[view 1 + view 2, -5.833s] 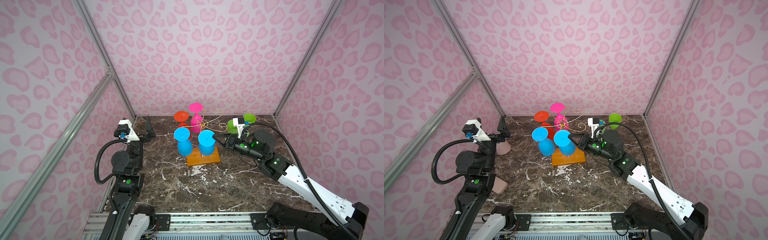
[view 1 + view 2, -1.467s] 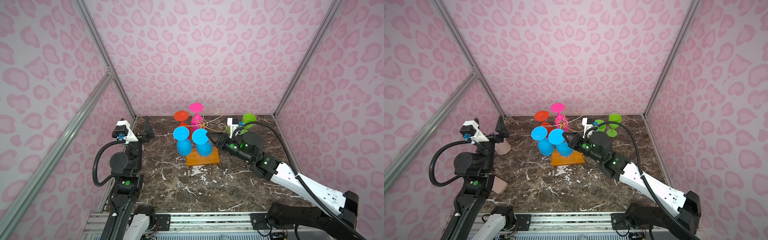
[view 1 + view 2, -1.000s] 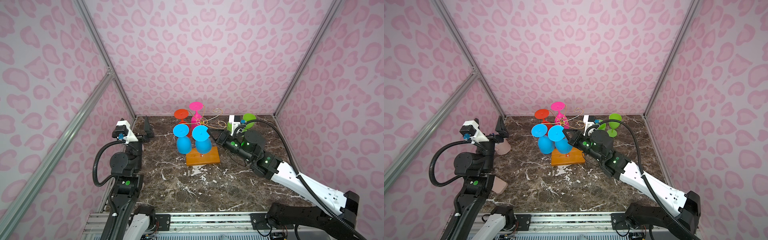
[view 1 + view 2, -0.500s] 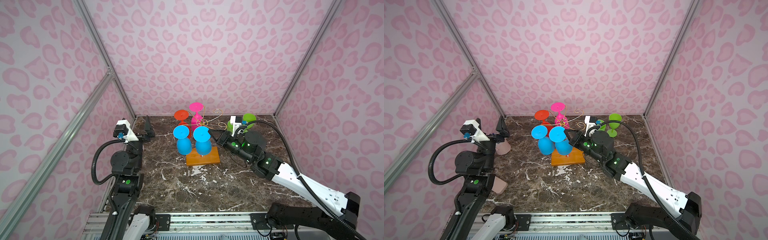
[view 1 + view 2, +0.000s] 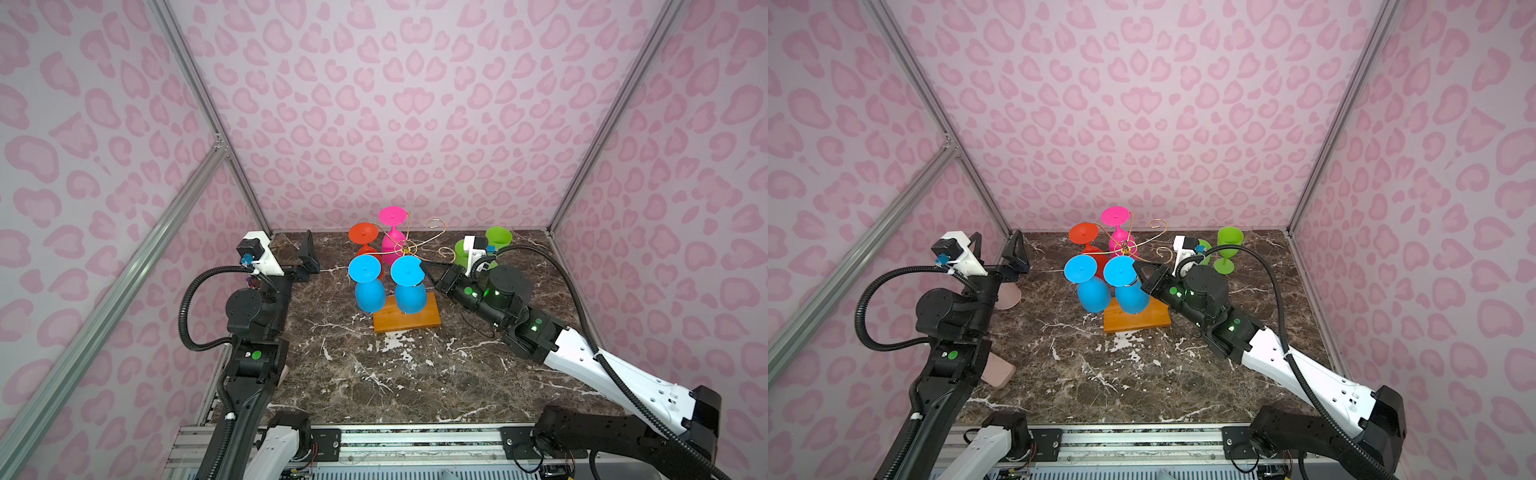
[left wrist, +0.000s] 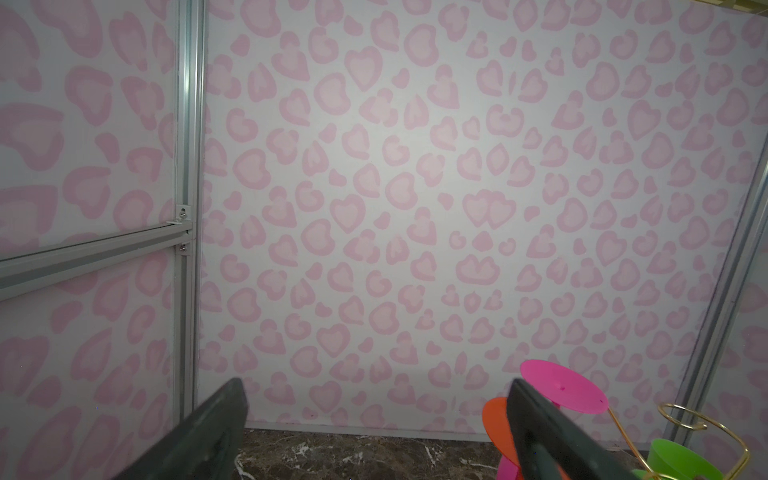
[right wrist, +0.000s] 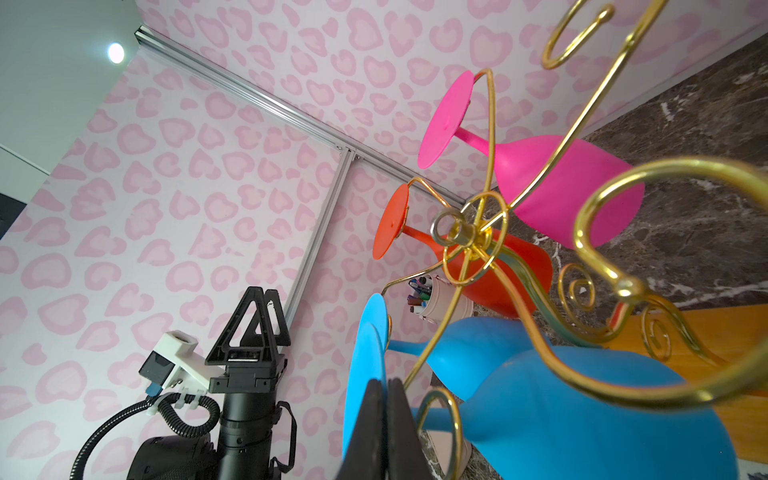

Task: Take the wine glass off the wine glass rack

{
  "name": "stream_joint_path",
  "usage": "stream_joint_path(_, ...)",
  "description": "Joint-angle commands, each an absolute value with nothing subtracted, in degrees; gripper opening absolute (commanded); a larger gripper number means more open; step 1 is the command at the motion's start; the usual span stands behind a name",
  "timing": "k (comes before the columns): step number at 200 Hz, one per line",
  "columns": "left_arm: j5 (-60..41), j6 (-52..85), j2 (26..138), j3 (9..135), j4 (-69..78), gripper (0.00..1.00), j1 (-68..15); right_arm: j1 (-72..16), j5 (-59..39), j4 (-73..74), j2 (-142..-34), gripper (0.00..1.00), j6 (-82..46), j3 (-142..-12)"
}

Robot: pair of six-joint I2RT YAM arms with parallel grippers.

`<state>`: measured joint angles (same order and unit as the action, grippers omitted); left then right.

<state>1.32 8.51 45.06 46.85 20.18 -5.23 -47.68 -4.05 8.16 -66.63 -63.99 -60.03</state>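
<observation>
We see the right gripper (image 5: 424,266), fingers pressed together, at the foot rim of a blue wine glass (image 5: 410,296) that hangs upside down on the wine glass rack (image 5: 428,318). Whether it pinches that rim is unclear. The left gripper (image 6: 374,384) waits well apart, jaws wide.

I'm looking at a dark marble worktop (image 5: 374,374). The wine glass rack (image 5: 419,318) stands on it mid-far. Two green glasses (image 5: 1229,240) stand upright far right, and a pink pen cup (image 5: 1008,294) sits at the left edge.
</observation>
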Motion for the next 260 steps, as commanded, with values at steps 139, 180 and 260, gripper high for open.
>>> stream_joint_path(139, 1.0, 8.7, 45.2, 47.6, 20.9, 0.98, -5.2, -47.5, 5.5, 15.4, -62.9, 0.00, -68.9, -54.8)
stream_joint_path(180, 1.0, 8.6, 45.0, 47.6, 20.9, 0.99, -5.2, -47.5, 5.4, 15.5, -63.8, 0.00, -70.5, -55.0)
stream_joint_path(260, 1.2, 8.5, 45.0, 47.7, 20.8, 0.99, -5.2, -48.2, 5.4, 17.2, -65.4, 0.00, -71.9, -56.0)
